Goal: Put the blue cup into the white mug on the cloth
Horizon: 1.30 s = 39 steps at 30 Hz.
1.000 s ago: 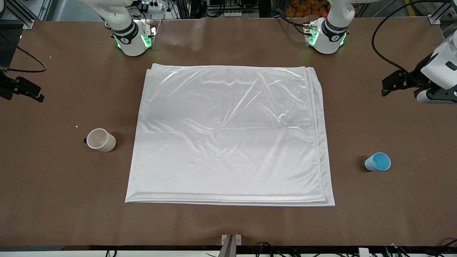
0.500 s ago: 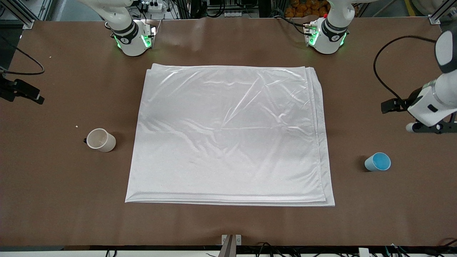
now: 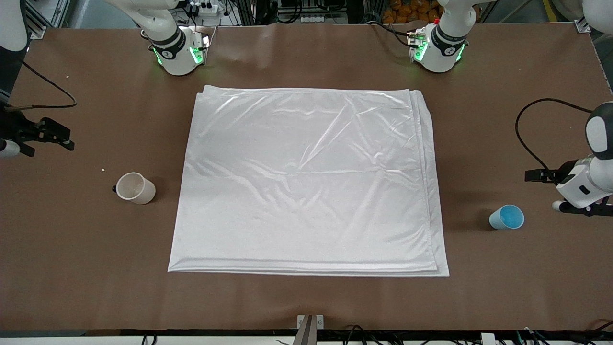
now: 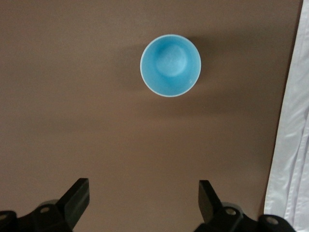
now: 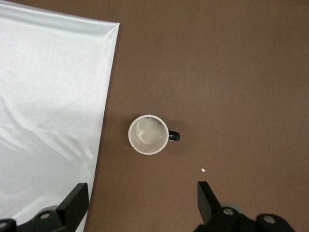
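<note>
Cup (image 3: 506, 217) stands off the cloth (image 3: 306, 182) at the left arm's end; left gripper (image 4: 145, 203) hovers beside it, fingers spread for a grasp. Mug (image 3: 135, 188) off the cloth's other edge; right gripper (image 5: 142, 205) spread above the table near it, likely to move it.

One blue cup (image 3: 506, 217), one white mug (image 3: 135, 188) — one cloth (image 3: 306, 182).

Shiny satin-like white cloth (image 3: 306, 182), matt brown table (image 3: 503, 287), smooth matt blue cup (image 4: 170, 65), smooth off-white mug (image 5: 148, 134)
</note>
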Available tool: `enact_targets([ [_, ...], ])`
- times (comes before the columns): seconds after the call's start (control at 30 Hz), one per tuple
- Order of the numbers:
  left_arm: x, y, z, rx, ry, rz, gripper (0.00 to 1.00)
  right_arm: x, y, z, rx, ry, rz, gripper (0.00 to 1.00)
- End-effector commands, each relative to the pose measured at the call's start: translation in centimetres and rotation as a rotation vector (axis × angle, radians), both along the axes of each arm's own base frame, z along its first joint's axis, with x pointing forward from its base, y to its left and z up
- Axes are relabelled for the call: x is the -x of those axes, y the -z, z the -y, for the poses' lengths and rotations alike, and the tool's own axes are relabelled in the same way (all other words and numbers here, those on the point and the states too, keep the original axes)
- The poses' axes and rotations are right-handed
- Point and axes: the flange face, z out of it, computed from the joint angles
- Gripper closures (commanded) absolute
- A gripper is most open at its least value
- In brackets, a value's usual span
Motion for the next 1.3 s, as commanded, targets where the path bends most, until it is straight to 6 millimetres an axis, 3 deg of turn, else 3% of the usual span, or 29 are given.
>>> enact_targets([
  [0.0, -2.7, 2.6, 0.0, -0.007, 0.037, 0.013, 0.0, 0.4, 1.8, 0.0, 0.006, -0.132, 0.004, 0.01],
  [0.2, -4.4, 5.6, -0.1, -0.005, 0.043, 0.023, 0.0, 0.0, 4.6, 0.4, 0.05, -0.307, -0.033, 0.0],
  [0.53, -5.3, 8.1, -0.9, -0.005, 0.043, 0.072, 0.0, -0.7, 9.7, 2.7, 0.035, -0.65, -0.09, 0.0],
  [0.67, -5.7, 9.2, -1.0, -0.005, 0.045, 0.092, 0.0, -1.7, 12.7, 2.8, 0.022, -0.786, -0.114, 0.0],
  [1.27, -6.3, 12.6, -1.3, -0.006, 0.052, 0.13, 0.0, -3.8, 21.7, 4.0, 0.037, -1.091, -0.144, 0.0],
])
